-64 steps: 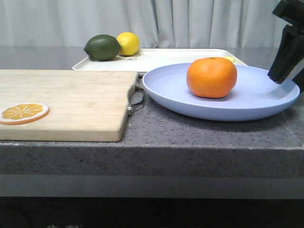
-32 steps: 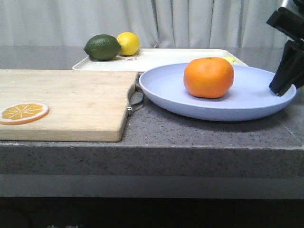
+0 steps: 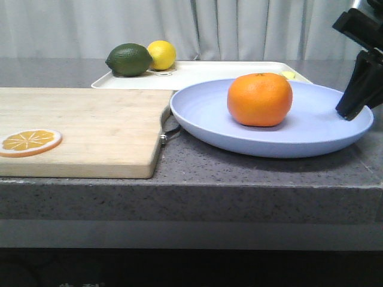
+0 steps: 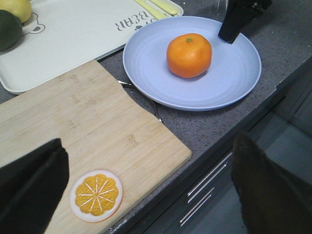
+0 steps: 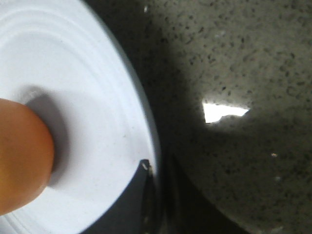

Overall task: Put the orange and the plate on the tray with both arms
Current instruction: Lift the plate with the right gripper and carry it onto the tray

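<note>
The orange (image 3: 260, 99) sits in the middle of the lavender-blue plate (image 3: 311, 128) on the grey counter, in front of the cream tray (image 3: 203, 73). My right gripper (image 3: 350, 110) is shut on the plate's right rim, one finger (image 5: 131, 204) inside the rim (image 5: 87, 97) and the other outside it. The orange (image 5: 22, 156) shows at that view's edge. My left gripper (image 4: 150, 144) is open and empty, high above the cutting board. Its view shows the orange (image 4: 189, 55), plate (image 4: 146, 58), tray (image 4: 73, 34) and right gripper (image 4: 229, 36).
A wooden cutting board (image 3: 84, 128) with a metal handle touches the plate's left edge and holds an orange slice (image 3: 30, 142). A green fruit (image 3: 128, 59) and a lemon (image 3: 161, 54) sit on the tray's far left corner. Yellow utensils (image 4: 156, 7) lie on the tray. The counter's front edge is close.
The plate with the orange has shifted left, toward the cutting board. My right gripper has come down onto the plate's right rim and moved left with it.
</note>
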Robot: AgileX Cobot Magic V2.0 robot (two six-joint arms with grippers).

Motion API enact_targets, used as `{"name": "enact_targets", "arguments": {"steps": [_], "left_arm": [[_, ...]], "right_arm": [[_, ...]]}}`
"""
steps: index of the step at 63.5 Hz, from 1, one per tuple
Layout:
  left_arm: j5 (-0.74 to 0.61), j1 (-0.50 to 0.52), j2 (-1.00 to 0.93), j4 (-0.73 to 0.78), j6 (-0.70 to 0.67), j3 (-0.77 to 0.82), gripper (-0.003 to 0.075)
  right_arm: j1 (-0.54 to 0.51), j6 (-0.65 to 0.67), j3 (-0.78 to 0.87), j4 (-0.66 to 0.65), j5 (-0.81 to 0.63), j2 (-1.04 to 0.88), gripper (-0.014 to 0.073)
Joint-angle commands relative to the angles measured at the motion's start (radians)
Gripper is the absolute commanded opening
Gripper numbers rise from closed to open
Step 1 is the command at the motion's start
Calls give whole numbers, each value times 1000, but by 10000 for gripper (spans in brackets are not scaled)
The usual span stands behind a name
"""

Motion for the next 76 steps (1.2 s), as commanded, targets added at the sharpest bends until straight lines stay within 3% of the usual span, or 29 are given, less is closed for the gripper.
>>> {"name": "enact_targets", "arguments": {"steps": [1,18,35,51,76], "left_arm": [[-76,4,-5,-4,-8,-26,654],[-76,4,-5,-4,-8,-26,654],[-76,4,-5,-4,-8,-26,654],[-76,4,-5,-4,-8,-26,654],[-76,4,-5,-5,-8,-26,654]], "right_arm": [[-4,-19,-32,34,27,-41,-68],[-4,-4,-57,111,91,-42,-68],[15,85,-210,126,127,-40,-68],[79,215,-426,119,105,45,-68],[102,448,-851,89,103,349,-68]]}}
